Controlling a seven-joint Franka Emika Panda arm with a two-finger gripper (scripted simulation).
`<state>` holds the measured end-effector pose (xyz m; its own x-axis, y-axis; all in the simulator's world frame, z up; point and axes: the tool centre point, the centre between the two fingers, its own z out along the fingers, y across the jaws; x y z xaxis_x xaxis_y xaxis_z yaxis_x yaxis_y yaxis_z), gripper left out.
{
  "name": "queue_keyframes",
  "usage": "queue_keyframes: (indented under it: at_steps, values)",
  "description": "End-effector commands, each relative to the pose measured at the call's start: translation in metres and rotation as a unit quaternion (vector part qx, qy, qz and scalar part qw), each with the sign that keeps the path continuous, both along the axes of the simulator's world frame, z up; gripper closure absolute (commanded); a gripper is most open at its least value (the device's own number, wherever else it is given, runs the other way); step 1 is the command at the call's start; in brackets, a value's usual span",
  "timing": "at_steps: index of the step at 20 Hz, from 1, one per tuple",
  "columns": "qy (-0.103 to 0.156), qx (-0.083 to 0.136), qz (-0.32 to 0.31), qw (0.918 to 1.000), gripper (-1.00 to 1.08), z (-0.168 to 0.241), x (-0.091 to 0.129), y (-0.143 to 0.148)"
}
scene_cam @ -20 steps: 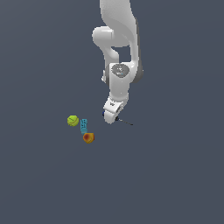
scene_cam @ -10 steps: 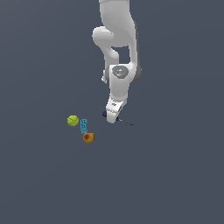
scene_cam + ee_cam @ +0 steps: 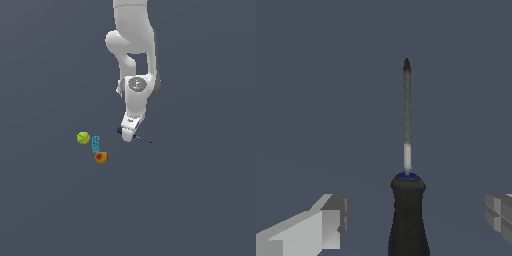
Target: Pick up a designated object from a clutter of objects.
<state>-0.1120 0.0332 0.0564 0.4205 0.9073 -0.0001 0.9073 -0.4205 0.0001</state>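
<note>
- Screwdriver flat on the grey floor, well apart from the ball, handle directly under the gripper, thin shaft poking out past it toward the exterior view's right.
- Gripper low over the screwdriver, jaws spread wide, nothing held; in the wrist view one finger on each side of the handle, clear gaps both ways, no contact yet.
- Block just beside the ball, round fruit close below the block; all three well clear of the screwdriver, so no crowding at the grasp.
- Likely light and stiff; handle smooth and rounded, so prone to rolling or slipping if pinched off-centre.
- Best hold: across the thick dark handle, near its widest part, not the shaft; shaft too thin to give the fingers much surface.
- Long shaft likely to tip the tool downward once lifted; firm squeeze near the handle's middle probably enough to keep it level.
- Closing squarely across the handle probably the next need.
</note>
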Motion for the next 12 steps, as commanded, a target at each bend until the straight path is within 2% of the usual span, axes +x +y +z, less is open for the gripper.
queue_keyframes:
  at_steps: [1, 12]
  values:
    - [0.0, 0.0, 0.001, 1.0, -0.92, -0.008, -0.001, 0.0]
    - [0.0, 0.0, 0.002, 1.0, -0.92, -0.041, -0.001, 0.0]
